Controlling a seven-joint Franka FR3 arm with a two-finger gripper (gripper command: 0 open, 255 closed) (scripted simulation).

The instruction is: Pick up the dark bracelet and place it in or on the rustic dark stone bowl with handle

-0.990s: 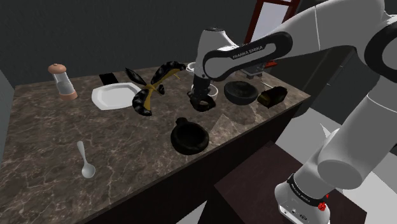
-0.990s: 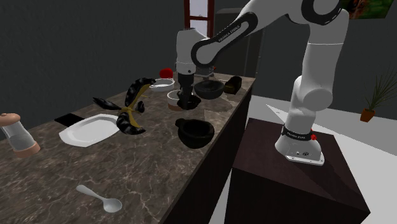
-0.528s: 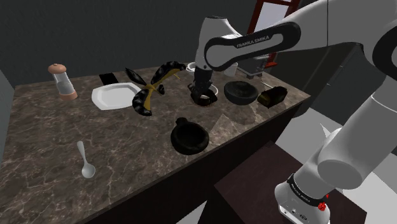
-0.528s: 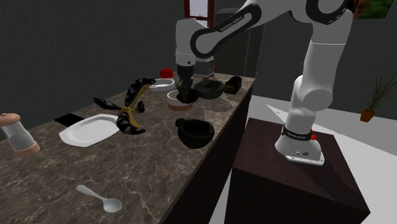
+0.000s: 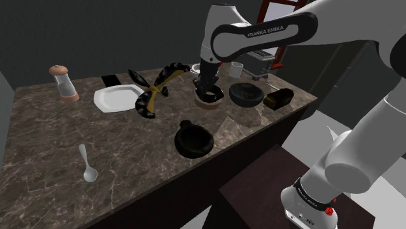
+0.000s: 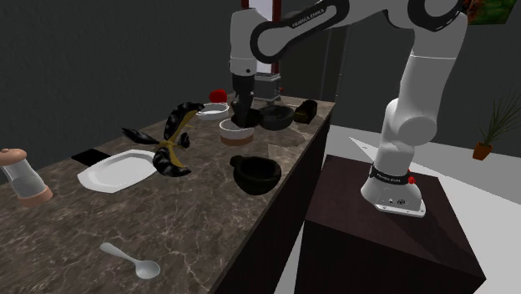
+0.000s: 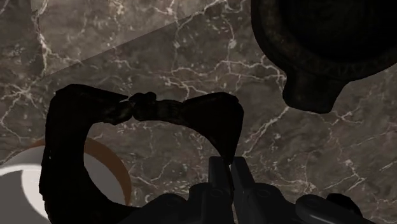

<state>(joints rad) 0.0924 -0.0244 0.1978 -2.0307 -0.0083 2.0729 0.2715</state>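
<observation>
Jaws clamped tight on dark bracelet, held clear of desk, above small white bowl. Pick judged done. Left: carry nearer to stone bowl with handle, lower, release inside.
</observation>
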